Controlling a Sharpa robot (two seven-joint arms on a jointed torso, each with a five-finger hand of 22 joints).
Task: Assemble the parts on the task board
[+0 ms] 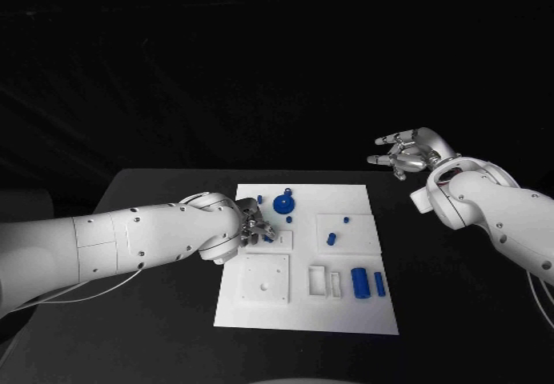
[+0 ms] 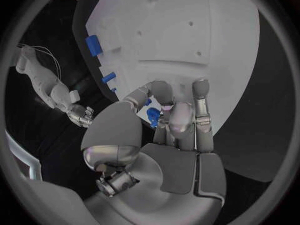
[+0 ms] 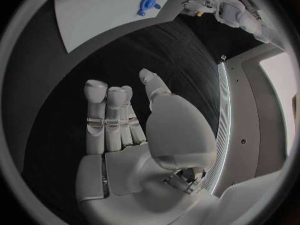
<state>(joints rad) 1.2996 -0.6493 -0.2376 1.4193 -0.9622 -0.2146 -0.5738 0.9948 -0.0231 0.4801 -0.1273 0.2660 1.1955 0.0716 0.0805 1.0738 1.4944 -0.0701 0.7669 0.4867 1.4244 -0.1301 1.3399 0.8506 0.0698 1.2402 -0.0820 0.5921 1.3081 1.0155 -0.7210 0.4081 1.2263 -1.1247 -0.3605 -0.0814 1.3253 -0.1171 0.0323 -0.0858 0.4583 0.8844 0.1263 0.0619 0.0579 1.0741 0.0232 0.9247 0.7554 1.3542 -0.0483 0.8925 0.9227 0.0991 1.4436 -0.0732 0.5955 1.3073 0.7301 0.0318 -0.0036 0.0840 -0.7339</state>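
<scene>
The white task board [image 1: 347, 316] lies in the middle of the black table. My left hand [image 1: 246, 230] hovers over the board's left edge and pinches a small blue part [image 2: 152, 115] between thumb and fingers. A round blue part [image 1: 284, 205] with a stem sits near the board's far edge; the right wrist view also catches this round part [image 3: 147, 1]. Two small blue pieces [image 1: 331, 238] lie mid-board, and two blue cylinders [image 1: 360, 282] lie at the near right. My right hand [image 1: 407, 154] is raised beyond the table's far right corner, fingers apart and holding nothing [image 3: 125, 130].
A raised white square block [image 1: 266, 278] and white slotted holders [image 1: 323, 280] sit on the board's near half. A small blue peg [image 1: 261, 199] stands at the far left of the board. Bare black table [image 1: 150, 320] surrounds the board.
</scene>
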